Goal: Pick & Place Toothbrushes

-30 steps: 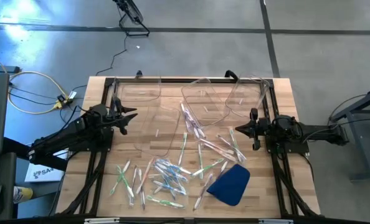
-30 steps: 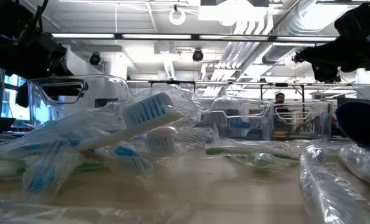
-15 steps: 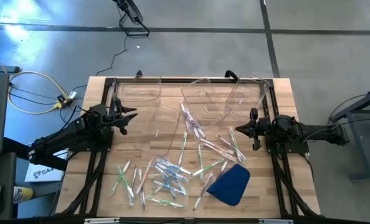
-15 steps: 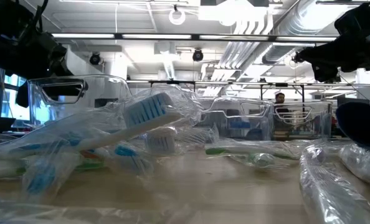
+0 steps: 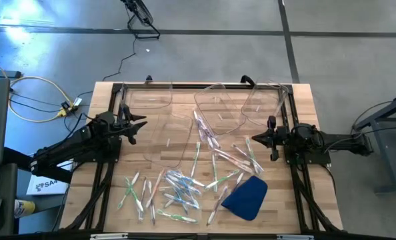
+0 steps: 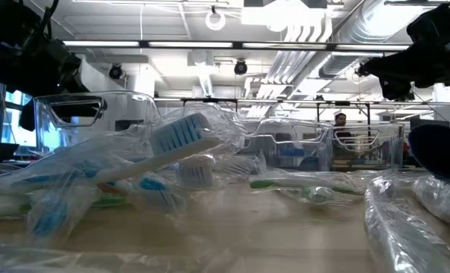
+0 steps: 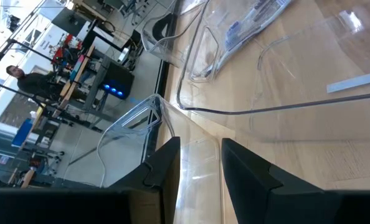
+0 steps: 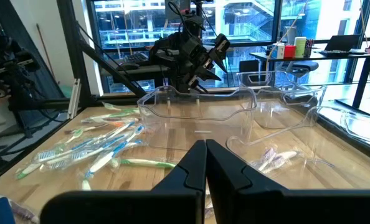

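Wood top: butcher-block table (image 5: 305, 100), black frame rails down both sides.
Brushes: wrapped toothbrushes (image 5: 175, 190) scattered loose on front half of table, most in a cluster front-centre; green, blue, pinkish accents. A few more lie diagonally mid-table, and some sit beside the middle bin. Low view: a blue-bristled one in clear wrap lies close to the cam.
Bins: three clear plastic bins (image 5: 215, 110) across back half of table, left, centre, right; centre one tilted. A fourth clear bin outline sits just fwd of the left one.
Cloth: blue cloth (image 5: 246, 197) front-right, touching the edge of the brush scatter.
L gripper: left gripper (image 5: 139, 124) raised at left side of table, pointing inward twd the left bins; fingers (image 7: 166, 171) part-way apart w/ a clear gap, nothing between them, bin rim seen beyond.
R gripper: right gripper (image 5: 255, 139) at right side, pointing inward, apart from the brushes; fingers (image 8: 194, 165) pressed together, holding nothing.
Off-table: yellow cable (image 5: 35, 100) on floor at left; person (image 6: 339, 120) far back in the room, low view.
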`<state>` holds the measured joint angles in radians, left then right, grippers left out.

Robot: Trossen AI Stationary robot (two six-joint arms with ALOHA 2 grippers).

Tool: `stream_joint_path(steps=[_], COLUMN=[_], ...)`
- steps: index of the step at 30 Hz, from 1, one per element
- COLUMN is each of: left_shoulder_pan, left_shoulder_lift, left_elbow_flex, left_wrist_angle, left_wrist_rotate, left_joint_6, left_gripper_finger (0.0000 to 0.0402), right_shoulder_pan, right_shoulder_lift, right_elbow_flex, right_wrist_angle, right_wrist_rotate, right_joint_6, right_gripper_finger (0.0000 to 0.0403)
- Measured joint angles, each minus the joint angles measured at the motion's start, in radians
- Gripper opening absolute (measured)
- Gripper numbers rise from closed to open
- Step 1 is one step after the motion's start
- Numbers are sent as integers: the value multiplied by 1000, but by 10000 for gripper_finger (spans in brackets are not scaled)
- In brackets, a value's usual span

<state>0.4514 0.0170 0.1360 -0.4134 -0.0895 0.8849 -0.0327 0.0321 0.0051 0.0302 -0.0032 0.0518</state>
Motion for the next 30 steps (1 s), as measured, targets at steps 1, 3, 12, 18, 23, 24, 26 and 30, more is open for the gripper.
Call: stream_joint_path(steps=[1, 3, 12, 18, 23, 24, 26, 30], left_shoulder_pan=[0, 0, 0, 0, 0, 0, 0, 0], left_shoulder_lift=[0, 0, 0, 0, 0, 0, 0, 0], left_elbow_flex=[0, 0, 0, 0, 0, 0, 0, 0], left_wrist_angle=[0, 0, 0, 0, 0, 0, 0, 0], left_wrist_rotate=[0, 0, 0, 0, 0, 0, 0, 0], left_joint_6=[0, 0, 0, 5, 6, 6, 6, 8], left_gripper_finger=[113, 113, 113, 113, 113, 113, 113, 113], right_shoulder_pan=[0, 0, 0, 0, 0, 0, 0, 0], right_shoulder_lift=[0, 0, 0, 0, 0, 0, 0, 0], right_elbow_flex=[0, 0, 0, 0, 0, 0, 0, 0], right_wrist_angle=[0, 0, 0, 0, 0, 0, 0, 18], right_wrist_rotate=[0, 0, 0, 0, 0, 0, 0, 24], right_joint_6=[0, 0, 0, 0, -1, -4, -10, -60], right_gripper_finger=[2, 2, 2, 2, 2, 2, 2, 2])
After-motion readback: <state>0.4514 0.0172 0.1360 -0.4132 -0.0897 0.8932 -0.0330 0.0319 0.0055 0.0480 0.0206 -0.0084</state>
